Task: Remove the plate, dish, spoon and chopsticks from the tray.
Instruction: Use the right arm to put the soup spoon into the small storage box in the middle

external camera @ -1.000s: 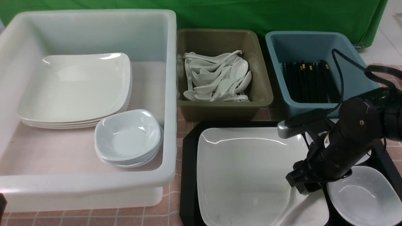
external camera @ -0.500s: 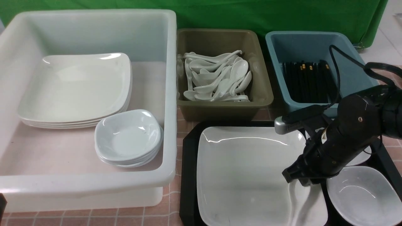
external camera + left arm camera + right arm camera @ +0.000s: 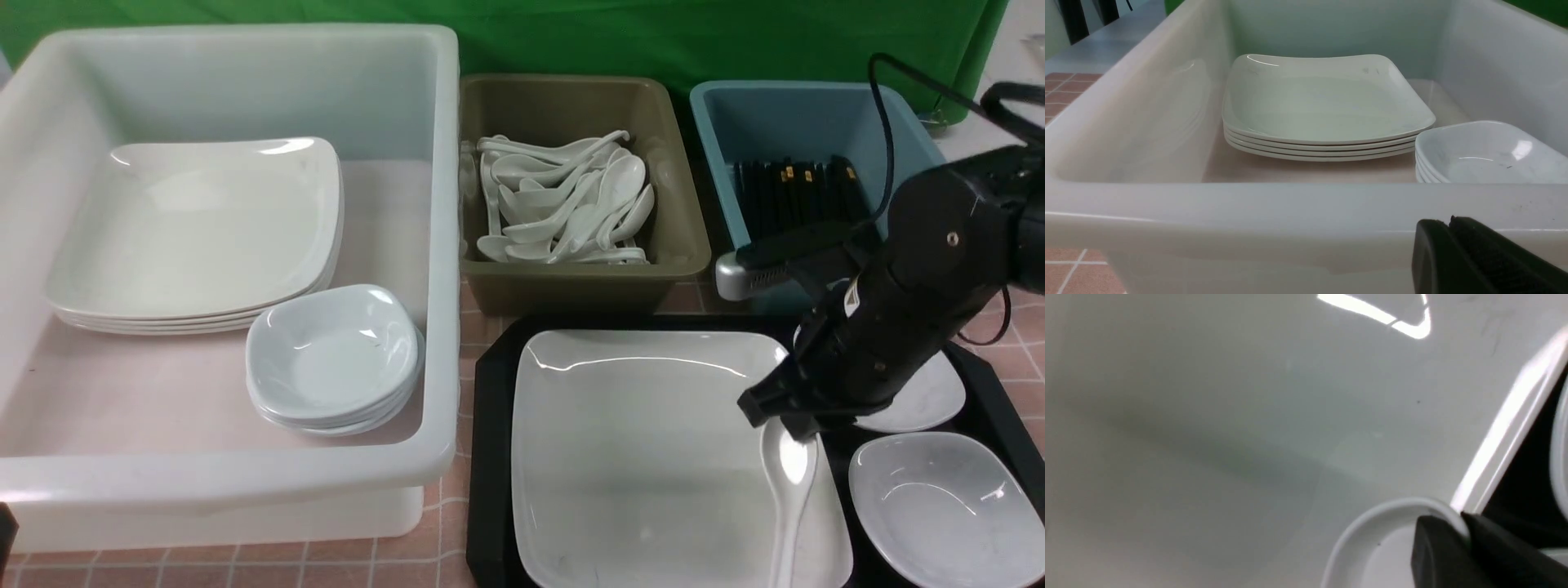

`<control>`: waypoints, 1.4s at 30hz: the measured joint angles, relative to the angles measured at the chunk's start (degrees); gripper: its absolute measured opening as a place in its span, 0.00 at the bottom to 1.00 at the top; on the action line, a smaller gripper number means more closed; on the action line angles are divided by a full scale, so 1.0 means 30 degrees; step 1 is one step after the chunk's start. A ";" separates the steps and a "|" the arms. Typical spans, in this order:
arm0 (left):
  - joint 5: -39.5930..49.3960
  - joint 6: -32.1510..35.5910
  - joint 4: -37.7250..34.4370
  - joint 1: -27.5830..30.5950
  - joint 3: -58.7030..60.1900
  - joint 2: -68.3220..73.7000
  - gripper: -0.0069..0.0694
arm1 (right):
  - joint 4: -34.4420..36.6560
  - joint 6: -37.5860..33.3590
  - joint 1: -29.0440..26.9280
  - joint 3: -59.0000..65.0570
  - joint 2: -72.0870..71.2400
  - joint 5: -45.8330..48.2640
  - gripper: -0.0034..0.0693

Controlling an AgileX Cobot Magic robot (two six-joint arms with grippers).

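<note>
Black plastic rim of the tray [image 3: 487, 425] sits close beside the white tub's [image 3: 445, 245] wall, so you have little room on that side. The plate [image 3: 637, 441] fills the tray's left and middle. The right gripper [image 3: 788, 415] is clamped on the bowl rim of the spoon [image 3: 790, 490], whose handle runs towards you over the plate's right edge. Just right of it the near dish [image 3: 939, 506] lies on the tray. The far dish [image 3: 927, 400] is half covered by the right arm. Behind the tray's far rim stand the olive tub [image 3: 571, 106] of spoons and the blue tub [image 3: 800, 122] holding stored chopsticks [image 3: 796, 204]. The tray's near edge is cut off. The left gripper [image 3: 1448, 228] hangs outside the white tub's near wall, fingers pressed together on nothing. Whether the spoon handle touches the plate, you cannot tell.
</note>
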 joint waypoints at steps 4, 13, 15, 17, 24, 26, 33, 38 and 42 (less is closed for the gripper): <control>0.0000 0.0000 0.0000 0.0000 0.0000 0.0000 0.12 | 0.0000 0.0222 0.0000 -0.2112 -0.0095 0.1060 0.18; 0.0000 0.0000 0.0000 0.0000 0.0000 0.0000 0.12 | -0.0007 0.2013 0.0000 -0.6205 -0.0025 -0.3007 0.18; 0.0000 0.0000 0.0000 0.0000 0.0000 0.0000 0.12 | -0.0007 0.2149 0.0000 -0.7253 0.0414 -0.5162 0.18; 0.0000 0.0000 0.0000 0.0000 0.0000 0.0000 0.12 | -0.0022 0.2483 0.0000 -0.8234 0.1167 -0.6649 0.18; 0.0000 0.0004 0.0000 0.0000 0.0000 0.0000 0.12 | -0.0004 0.3605 0.0000 -1.1846 0.5537 -1.0360 0.22; 0.0000 0.0022 0.0000 0.0000 0.0000 0.0000 0.12 | -0.0004 0.3710 0.0000 -1.2162 0.6454 -1.0880 0.29; 0.0000 0.0022 0.0000 0.0000 0.0000 0.0000 0.12 | -0.0004 0.4085 0.0000 -1.2343 0.7791 -0.8246 0.67; 0.0000 0.0022 0.0000 0.0000 0.0000 0.0000 0.12 | -0.0025 0.2596 0.0000 -1.2339 0.5898 -0.4565 0.53; 0.0000 0.0022 0.0000 0.0000 0.0000 0.0000 0.12 | -0.0025 -0.0112 0.0000 -1.2385 0.2620 0.0125 0.26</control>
